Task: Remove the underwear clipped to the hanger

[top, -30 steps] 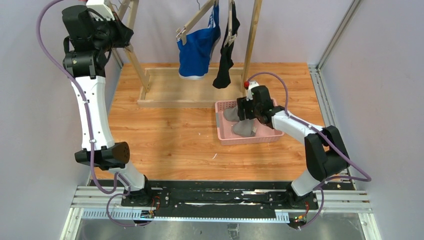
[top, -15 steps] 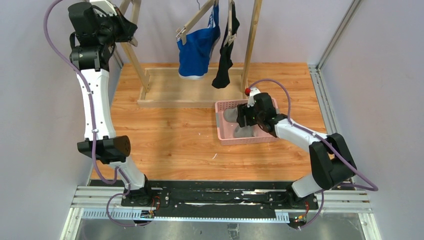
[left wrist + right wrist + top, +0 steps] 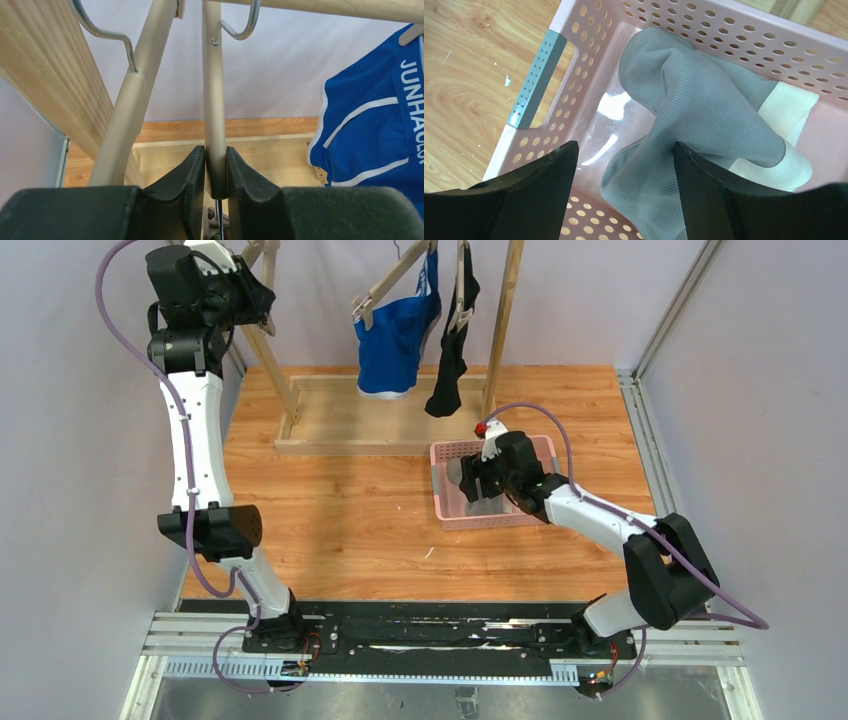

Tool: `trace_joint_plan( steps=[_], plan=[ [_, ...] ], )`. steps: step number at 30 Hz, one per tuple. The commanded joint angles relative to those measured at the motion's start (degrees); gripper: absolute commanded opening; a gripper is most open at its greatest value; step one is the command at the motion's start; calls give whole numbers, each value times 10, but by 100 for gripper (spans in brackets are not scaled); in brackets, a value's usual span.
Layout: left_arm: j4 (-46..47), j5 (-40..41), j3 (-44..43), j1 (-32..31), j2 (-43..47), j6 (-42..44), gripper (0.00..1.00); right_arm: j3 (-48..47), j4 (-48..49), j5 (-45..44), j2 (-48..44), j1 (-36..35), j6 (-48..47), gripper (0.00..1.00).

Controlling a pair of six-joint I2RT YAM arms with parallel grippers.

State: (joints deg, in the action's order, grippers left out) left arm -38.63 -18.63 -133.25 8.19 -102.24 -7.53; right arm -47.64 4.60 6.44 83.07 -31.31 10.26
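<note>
The bright blue briefs (image 3: 398, 335) and the black briefs (image 3: 450, 355) hang from wooden clip hangers (image 3: 392, 282) on the rack at the back. The blue pair also shows at the right of the left wrist view (image 3: 370, 120). The light grey briefs (image 3: 704, 115) lie crumpled in the pink basket (image 3: 445, 510). My right gripper (image 3: 624, 150) is open and empty just above them, also seen from the top (image 3: 470, 485). My left gripper (image 3: 216, 152) is raised at the rack's top left (image 3: 260, 298), opening around the beige arm of an empty hanger (image 3: 214, 95).
A second beige hanger arm (image 3: 132, 100) hangs just left of the one between my left fingers, with the rack's slanted wooden post (image 3: 40, 65) beside it. The rack's base frame (image 3: 330, 430) lies on the wooden tabletop (image 3: 340, 510). The basket has a perforated wall and a grey handle (image 3: 536, 75).
My right gripper has slid left and nearer over the basket, above the grey briefs. My left arm has shifted slightly right at the rack's top, its gripper now opening around the hanger arm.
</note>
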Motion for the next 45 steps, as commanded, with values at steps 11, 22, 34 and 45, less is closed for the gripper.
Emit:
trace_joint_plan(
  steps=[11,22,34,45],
  plan=[
    [23,14,17,6,70,28,41,12,15,-5,-31,-32,-12,71],
    [-8,105,80,7,155,72,45,17,12,-4,-40,-48,-16,72],
    [61,33,146,0,284,11,41,17,-13,-34,-92,-75,-23,72],
    [45,61,12,-180,144,47,40,10,-50,-91,-140,-126,-32,72]
  ],
)
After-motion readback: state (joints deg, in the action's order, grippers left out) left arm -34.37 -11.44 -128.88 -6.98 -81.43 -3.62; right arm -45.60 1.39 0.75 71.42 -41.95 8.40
